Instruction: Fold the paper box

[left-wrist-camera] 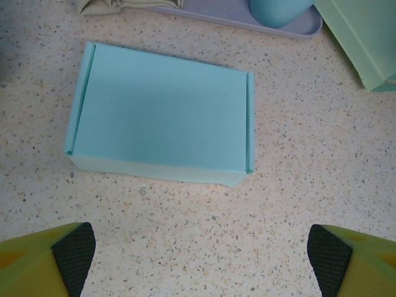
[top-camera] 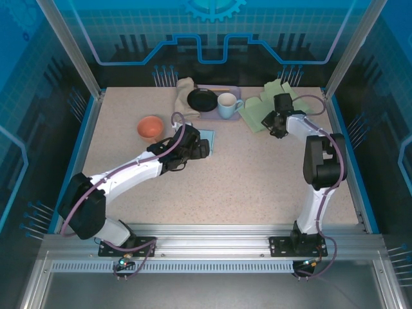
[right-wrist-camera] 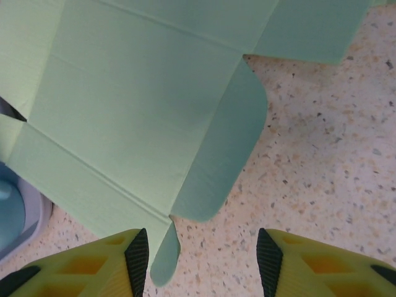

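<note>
A folded, closed light-blue paper box [left-wrist-camera: 161, 114] lies flat on the table just ahead of my left gripper [left-wrist-camera: 201, 260], whose fingers [left-wrist-camera: 74, 253] stand wide open over bare table. From above, that box [top-camera: 207, 136] peeks out beside the left gripper [top-camera: 199, 147]. A pale green unfolded box sheet [right-wrist-camera: 136, 105] lies flat at the back right, also seen as the green sheet [top-camera: 262, 106]. My right gripper [right-wrist-camera: 203, 263] is open at its near edge. A rounded flap [right-wrist-camera: 226, 148] and a small tab [right-wrist-camera: 164, 253] lie next to the left finger [right-wrist-camera: 137, 260].
A lavender tray [top-camera: 235, 90] at the back holds a black plate [top-camera: 202, 100] and a light-blue cup [top-camera: 226, 105]. A beige cloth [top-camera: 185, 92] lies beside it and an orange bowl [top-camera: 150, 127] sits to the left. The near half of the table [top-camera: 244, 187] is bare.
</note>
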Robot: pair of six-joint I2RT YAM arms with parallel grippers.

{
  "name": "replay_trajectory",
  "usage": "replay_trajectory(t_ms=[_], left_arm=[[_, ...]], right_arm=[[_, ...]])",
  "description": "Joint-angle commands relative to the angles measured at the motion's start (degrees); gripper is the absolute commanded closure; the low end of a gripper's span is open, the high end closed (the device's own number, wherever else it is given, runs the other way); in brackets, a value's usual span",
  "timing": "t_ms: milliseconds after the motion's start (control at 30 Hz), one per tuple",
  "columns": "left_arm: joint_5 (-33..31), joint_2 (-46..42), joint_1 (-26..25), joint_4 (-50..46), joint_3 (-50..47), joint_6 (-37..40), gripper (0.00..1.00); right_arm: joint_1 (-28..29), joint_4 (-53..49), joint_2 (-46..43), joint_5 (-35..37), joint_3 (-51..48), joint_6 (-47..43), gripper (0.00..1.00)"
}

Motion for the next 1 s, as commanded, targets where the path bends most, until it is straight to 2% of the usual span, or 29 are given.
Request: replay_trajectory(t_ms=[0,233,433,500,633,733,967], left_arm=[[-0.15,-0.23,-0.25,1.13,-0.18,1.67,0.08],[0.73,-0.6,-0.28,1.34,-0.52,2.07,0.08],[1.4,-0.4,-0.36,1.0,-0.18,1.91,0.08],[1.62,-0.49,-0.41,0.95,-0.05,1.84,0.08],[1.47,-1.19,-0.79,-0.02,0.23,1.92,0.08],[1.27,-2.42,-0.88,-1.06,0.44,1.54,0.08],[1.8,-6.85,-1.89,-3.57,-0.84,-0.05,0.08]], right_arm=[[-0.37,-1.38,3.42,-2.35,3.4,3.26,0.49],[-1.1,-0.56,6.14,-3.44,4.32,4.99,0.51],[-3.27,3.13,7.37,-5.43,3.22,4.66,0.62],[-4.06,3.76,8.0,-6.33,3.93,3.39,0.69],[-5.04,4.34,7.47,-7.13,4.89,0.23,0.98],[-5.19,4.01,2.5,-5.12,2.82,-3.89,1.0],[-4.76,-2.19,-19.53,4.22,-6.41,-12.07,1.0]])
